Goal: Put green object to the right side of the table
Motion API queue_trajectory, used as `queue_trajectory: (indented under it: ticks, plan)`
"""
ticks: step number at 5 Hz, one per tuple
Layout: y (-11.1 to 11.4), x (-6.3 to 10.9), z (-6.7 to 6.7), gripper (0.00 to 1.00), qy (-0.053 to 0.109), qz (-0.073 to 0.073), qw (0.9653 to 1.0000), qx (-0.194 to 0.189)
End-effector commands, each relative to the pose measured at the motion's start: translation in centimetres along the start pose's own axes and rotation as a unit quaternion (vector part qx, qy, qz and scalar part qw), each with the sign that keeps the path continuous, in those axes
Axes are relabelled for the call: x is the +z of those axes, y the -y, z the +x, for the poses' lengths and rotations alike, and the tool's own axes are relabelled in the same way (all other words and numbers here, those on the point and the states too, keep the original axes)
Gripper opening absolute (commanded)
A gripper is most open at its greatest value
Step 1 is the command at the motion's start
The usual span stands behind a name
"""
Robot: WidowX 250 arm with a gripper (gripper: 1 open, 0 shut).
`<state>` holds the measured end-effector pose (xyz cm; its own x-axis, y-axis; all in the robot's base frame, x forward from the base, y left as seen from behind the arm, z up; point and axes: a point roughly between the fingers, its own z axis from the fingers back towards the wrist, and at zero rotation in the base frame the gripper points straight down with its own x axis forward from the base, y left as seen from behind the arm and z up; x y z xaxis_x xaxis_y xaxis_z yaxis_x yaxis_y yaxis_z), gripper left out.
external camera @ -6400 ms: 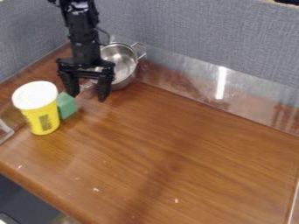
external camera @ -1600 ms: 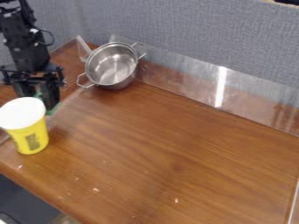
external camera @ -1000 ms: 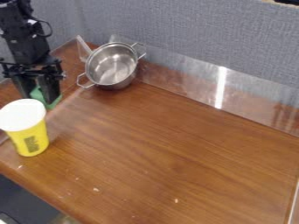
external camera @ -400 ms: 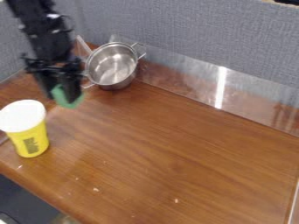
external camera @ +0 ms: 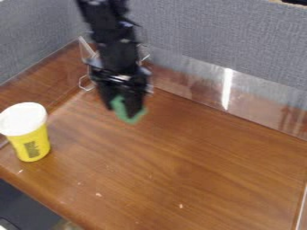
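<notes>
My gripper (external camera: 127,106) points down over the middle of the table (external camera: 204,171), toward its far side. The jaws are clamped on the green cube (external camera: 128,110), which hangs between my fingers (external camera: 110,97) clear of the wood. The picture is blurred around the arm. My arm hides most of the steel pot; only a handle (external camera: 86,85) shows at the left in the picture. A yellow cup (external camera: 30,131) with a white rim stands upright near the left edge, well apart from me. Clear plastic walls (external camera: 234,87) line the far edge. The right half of the tabletop is bare wood.
</notes>
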<state>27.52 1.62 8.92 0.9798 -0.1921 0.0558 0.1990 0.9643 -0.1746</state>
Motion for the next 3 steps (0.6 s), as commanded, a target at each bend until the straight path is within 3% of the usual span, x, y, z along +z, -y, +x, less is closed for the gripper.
queue_trajectory:
  ticks: [1, 3]
  plan:
    - [3.4, 0.1, 1.5, 0.00, 0.015, 0.002, 0.9994, -0.032]
    - [8.6, -3.2, 2.2, 0.00, -0.006, -0.002, 0.9968, -0.080]
